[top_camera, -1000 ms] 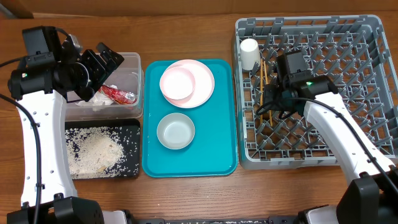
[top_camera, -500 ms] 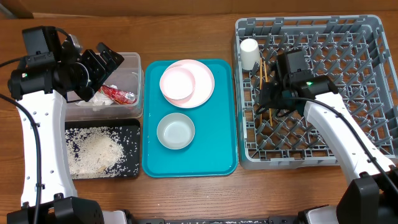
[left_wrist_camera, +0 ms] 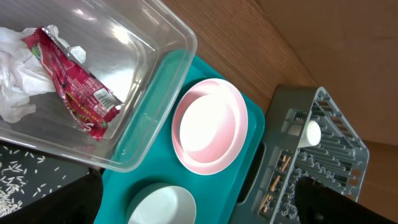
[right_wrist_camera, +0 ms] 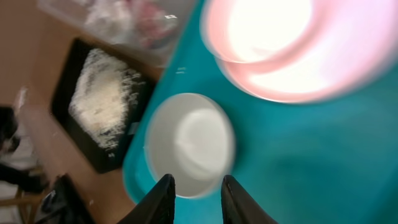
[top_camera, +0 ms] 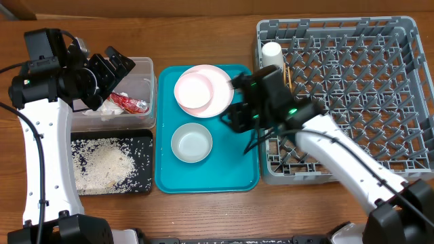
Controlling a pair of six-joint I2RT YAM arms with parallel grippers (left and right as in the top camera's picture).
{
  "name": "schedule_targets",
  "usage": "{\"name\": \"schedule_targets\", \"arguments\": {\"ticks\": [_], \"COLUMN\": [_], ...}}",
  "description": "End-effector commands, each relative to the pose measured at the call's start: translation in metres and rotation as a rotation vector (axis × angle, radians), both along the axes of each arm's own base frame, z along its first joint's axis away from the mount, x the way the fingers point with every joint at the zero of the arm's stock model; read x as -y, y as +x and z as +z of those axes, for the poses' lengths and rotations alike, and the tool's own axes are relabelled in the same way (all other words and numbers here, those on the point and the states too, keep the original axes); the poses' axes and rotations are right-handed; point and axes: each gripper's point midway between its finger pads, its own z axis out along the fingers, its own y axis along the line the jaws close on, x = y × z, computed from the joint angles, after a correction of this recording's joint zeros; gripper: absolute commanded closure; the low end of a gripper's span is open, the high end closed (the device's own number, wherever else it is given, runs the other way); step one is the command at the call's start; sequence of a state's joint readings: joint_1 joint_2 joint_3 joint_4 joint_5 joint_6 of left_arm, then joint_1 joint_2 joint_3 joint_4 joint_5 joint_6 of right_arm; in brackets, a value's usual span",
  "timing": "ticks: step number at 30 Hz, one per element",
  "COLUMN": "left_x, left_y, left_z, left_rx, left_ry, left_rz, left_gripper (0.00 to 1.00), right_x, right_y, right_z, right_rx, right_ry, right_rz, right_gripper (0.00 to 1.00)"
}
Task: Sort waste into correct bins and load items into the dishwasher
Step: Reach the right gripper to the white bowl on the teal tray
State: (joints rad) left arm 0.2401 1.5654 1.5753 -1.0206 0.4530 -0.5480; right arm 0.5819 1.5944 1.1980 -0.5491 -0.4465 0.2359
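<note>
The right gripper (right_wrist_camera: 197,182) hangs over the right side of the teal tray, beside the small pale bowl (top_camera: 191,143), jaws parted, empty, touching nothing. Seen from overhead, that bowl lies at its 8 o'clock and the pink plate (top_camera: 220,95), carrying a second bowl (top_camera: 192,91), at 10 o'clock. The left gripper (top_camera: 112,66), jaws spread and empty, hovers above the clear tub (top_camera: 150,95) holding the napkin (left_wrist_camera: 15,87) and wrapper (left_wrist_camera: 74,93). At the tub's 6 o'clock the black tray (top_camera: 145,138) holds rice (top_camera: 102,163). The cup (top_camera: 272,57) and chopsticks (top_camera: 290,76) sit in the grey rack (top_camera: 352,88).
</note>
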Motion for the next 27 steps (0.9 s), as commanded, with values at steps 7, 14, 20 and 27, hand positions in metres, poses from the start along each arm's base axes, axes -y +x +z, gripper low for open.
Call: {"name": "schedule_targets", "arguments": {"ticks": [7, 14, 20, 27], "left_x": [0.0, 0.0, 0.0, 0.0], "left_y": [0.003, 0.003, 0.003, 0.003], "left_z": [0.005, 0.006, 0.005, 0.005], "left_rx": [0.016, 0.016, 0.016, 0.016], "left_ry": [-0.002, -0.002, -0.002, -0.002], "left_rz": [-0.003, -0.003, -0.003, -0.003], "left_gripper": [0.0, 0.0, 0.0, 0.0], "right_x": [-0.093, -0.114, -0.119, -0.122], "right_y": [-0.071, -0.075, -0.073, -0.065], "right_z": [0.004, -0.026, -0.053, -0.07], "right_rx": [0.185, 0.317, 0.3, 0.312], "right_ry": [-0.026, -0.167, -0.203, -0.232], "right_rz": [0.202, 0.152, 0.159, 0.142], "right_gripper": [0.73, 0.69, 0.68, 0.59]}}
